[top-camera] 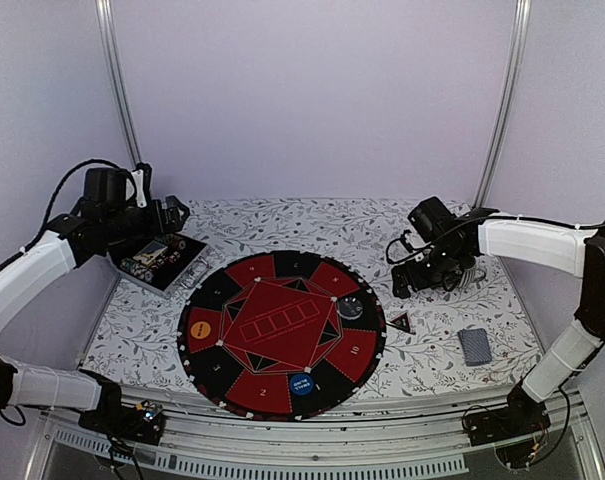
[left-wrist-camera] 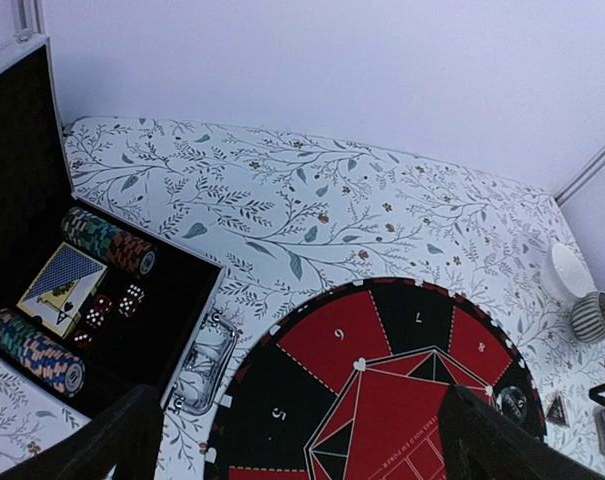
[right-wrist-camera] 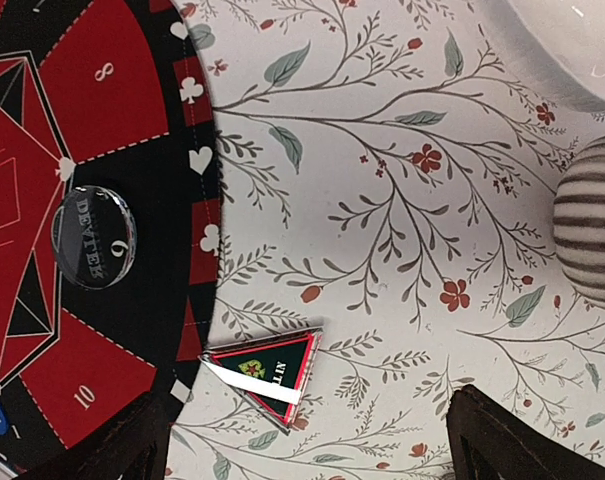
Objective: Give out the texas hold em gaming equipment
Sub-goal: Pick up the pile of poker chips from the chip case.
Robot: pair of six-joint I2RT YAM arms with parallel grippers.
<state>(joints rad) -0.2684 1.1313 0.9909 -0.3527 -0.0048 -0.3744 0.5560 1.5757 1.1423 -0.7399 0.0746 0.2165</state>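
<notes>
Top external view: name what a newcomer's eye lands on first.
The round red-and-black poker mat fills the middle of the floral table. It carries an orange disc on its left, a blue disc at its near edge and a clear dealer button on its right. An open case lies at the table's left rear, and a blue-backed card deck lies on the cloth to the mat's right.

A mat [top-camera: 282,335] was laid in the middle of the table [top-camera: 282,225]. A case [left-wrist-camera: 22,170] was set behind it on the left, with chips [left-wrist-camera: 107,240] and cards [left-wrist-camera: 62,285] kept inside. A button [right-wrist-camera: 94,237] was placed on the mat's right part. A marker [top-camera: 401,322] was laid just right of the mat, and a deck [top-camera: 475,345] farther right.
</notes>
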